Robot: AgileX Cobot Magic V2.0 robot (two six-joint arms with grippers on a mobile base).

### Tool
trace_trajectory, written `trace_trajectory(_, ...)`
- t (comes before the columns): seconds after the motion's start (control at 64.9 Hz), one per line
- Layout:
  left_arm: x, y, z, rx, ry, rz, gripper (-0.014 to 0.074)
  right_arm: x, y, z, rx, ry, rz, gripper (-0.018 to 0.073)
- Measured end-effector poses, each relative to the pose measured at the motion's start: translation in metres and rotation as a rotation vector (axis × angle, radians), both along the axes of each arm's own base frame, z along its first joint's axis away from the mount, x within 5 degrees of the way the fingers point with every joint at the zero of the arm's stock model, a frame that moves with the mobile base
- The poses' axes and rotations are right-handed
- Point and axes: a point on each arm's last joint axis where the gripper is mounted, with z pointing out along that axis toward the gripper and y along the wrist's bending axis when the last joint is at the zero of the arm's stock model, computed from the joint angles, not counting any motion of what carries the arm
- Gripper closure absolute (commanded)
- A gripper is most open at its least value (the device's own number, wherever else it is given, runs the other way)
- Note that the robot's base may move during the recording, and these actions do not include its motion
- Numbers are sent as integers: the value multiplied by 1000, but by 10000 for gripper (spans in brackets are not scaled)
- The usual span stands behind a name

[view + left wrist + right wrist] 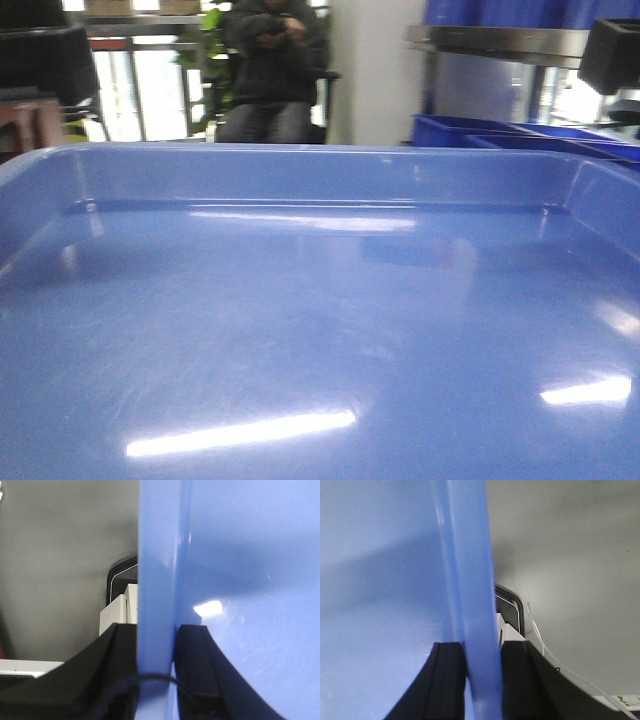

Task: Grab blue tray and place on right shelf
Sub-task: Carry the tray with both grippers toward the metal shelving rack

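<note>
While the exterior front-facing view is looking across it, the blue tray (300, 330) is filling the lower two thirds of the frame, its glossy floor reflecting bright streaks of light and its far wall running level across the picture. The right shelf (500, 42) is showing beyond the tray's far right corner, its stainless rail lying above the rim line, and the tray is not resting on it. Darker blue bins (470, 130) are sitting below that rail. A person in dark clothing (270, 70) is sitting in the background at top centre.

In the left wrist-mounted view, the left gripper (156, 635) is clamping the tray's side wall: one black finger (120, 650) is pressing the outer face while the other is lying against the inner face, so the jaws are standing narrow with only the wall between them. A thin black cable (150, 677) is crossing in front of the rim. A white box (120, 612) is lying on the grey floor behind.

In the right wrist-mounted view, the right gripper (481, 650) is pinching the opposite side wall in the same manner, a finger (517, 675) bearing on either face. A thin clear cable (545, 645) is trailing over the grey floor.
</note>
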Motion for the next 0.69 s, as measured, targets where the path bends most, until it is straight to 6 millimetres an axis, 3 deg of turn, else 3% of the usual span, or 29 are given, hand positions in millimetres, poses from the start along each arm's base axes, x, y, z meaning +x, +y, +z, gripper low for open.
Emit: trace_trajectory(0.693, 0, 0, 0, 0, 0, 2, 524, 0, 0, 0, -1, -1, 0, 295)
